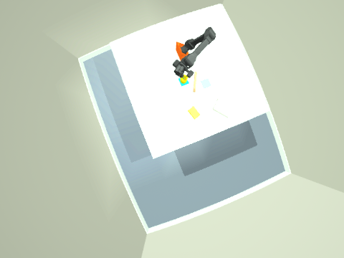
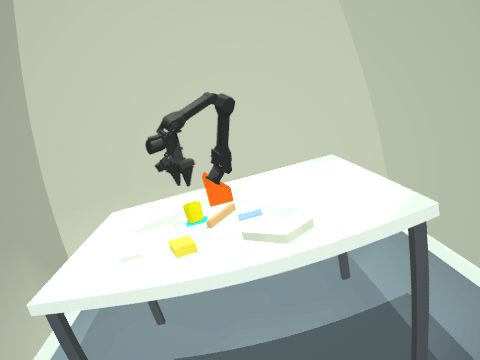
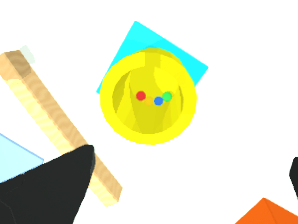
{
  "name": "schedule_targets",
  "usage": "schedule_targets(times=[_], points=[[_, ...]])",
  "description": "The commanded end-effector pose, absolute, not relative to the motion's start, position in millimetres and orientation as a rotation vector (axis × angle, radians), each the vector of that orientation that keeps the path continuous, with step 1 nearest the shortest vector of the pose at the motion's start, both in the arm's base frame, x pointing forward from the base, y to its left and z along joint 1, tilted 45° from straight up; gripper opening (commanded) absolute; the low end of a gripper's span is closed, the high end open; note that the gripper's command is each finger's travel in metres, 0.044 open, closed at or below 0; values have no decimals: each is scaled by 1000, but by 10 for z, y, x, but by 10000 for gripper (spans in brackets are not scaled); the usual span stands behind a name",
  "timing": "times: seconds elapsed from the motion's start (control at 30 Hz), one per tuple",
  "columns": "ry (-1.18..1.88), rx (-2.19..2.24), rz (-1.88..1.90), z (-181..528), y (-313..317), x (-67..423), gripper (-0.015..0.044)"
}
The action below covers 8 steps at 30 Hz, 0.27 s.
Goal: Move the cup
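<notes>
A yellow cup (image 1: 183, 80) (image 2: 192, 211) (image 3: 148, 94) stands upright on a bright cyan pad (image 1: 180, 83) (image 2: 198, 223) (image 3: 186, 63). Four marbles (image 3: 154, 99), red, orange, blue and green, lie in its bottom. My gripper (image 1: 183, 73) (image 2: 182, 179) (image 3: 193, 160) hangs open above the cup, well clear of its rim, with nothing between the fingers. A second, pale blue pad (image 1: 206, 83) (image 2: 250, 215) (image 3: 13, 156) lies flat on the other side of a wooden stick (image 1: 195, 82) (image 2: 221, 215) (image 3: 60, 123).
An orange block (image 1: 179, 48) (image 2: 217, 192) stands by the arm's base. A yellow block (image 1: 193, 112) (image 2: 182, 246) and a flat white slab (image 1: 220, 111) (image 2: 278, 230) lie nearer the table's front. A small white piece (image 2: 130, 257) lies at the left.
</notes>
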<state>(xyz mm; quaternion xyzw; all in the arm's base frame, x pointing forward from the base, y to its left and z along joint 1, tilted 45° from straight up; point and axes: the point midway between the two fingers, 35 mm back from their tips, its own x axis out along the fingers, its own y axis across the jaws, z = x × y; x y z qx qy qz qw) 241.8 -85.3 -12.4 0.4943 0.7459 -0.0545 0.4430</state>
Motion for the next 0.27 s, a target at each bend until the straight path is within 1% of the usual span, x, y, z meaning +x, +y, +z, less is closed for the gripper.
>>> schedule_targets(times=[0.0,0.23], points=[[1844,1216,-134,-37,-933,2430,440],[1845,1225,-136,-75,-903,2428,440]])
